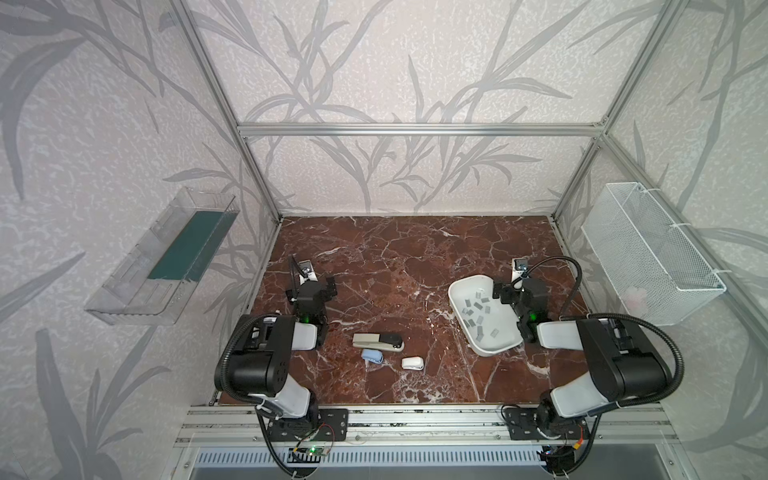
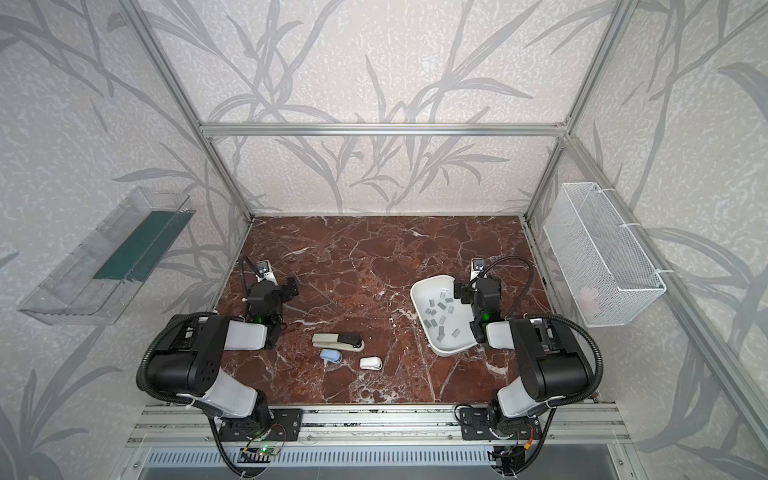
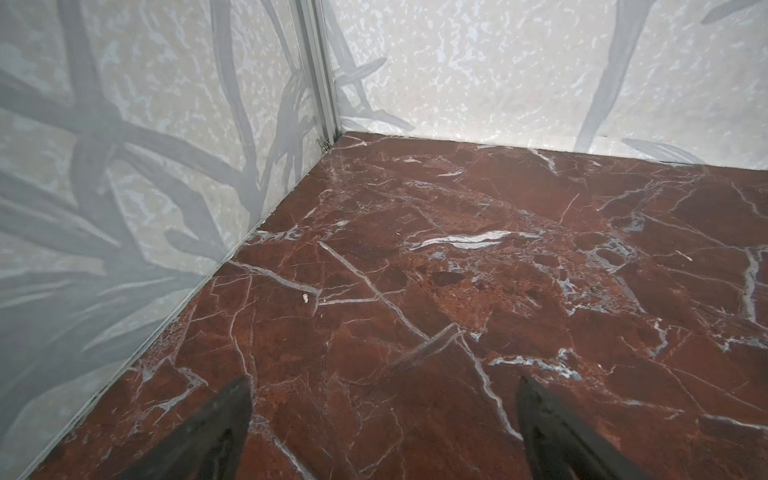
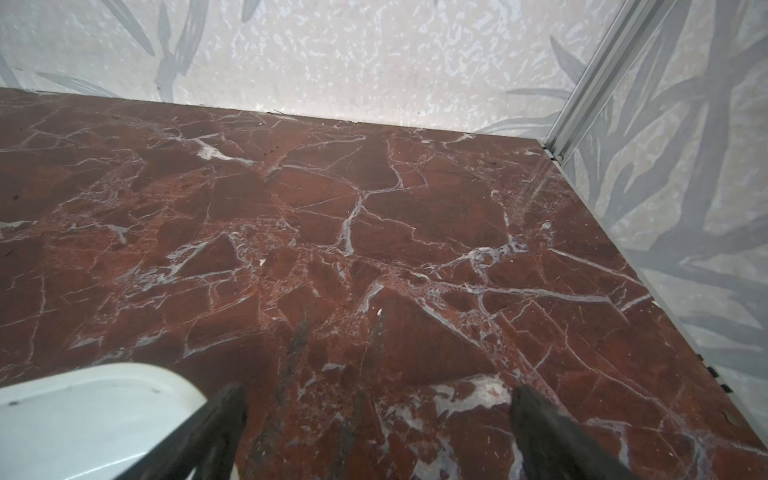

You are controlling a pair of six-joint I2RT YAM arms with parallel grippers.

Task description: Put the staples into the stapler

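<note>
Right side of desk (image 1: pixel 415 257): white tray (image 1: pixel 467 289) holds staples (image 1: pixel 478 316), about a dozen grey strips, loose, at mixed angles. Right claw (image 1: pixel 515 289) wide, empty, at tray's far right corner, one finger over rim. Staples lie leftward and back toward its base, so right arm nearer.

Big stapler (image 1: pixel 378 341) front centre, long axis left-right. Blue stapler (image 1: pixel 372 356) and white stapler (image 1: pixel 412 363) just in front. Left claw (image 1: pixel 312 289) wide, empty, nearer staplers.

Mesh basket (image 1: pixel 652 257) on wall, contents unclear.
</note>
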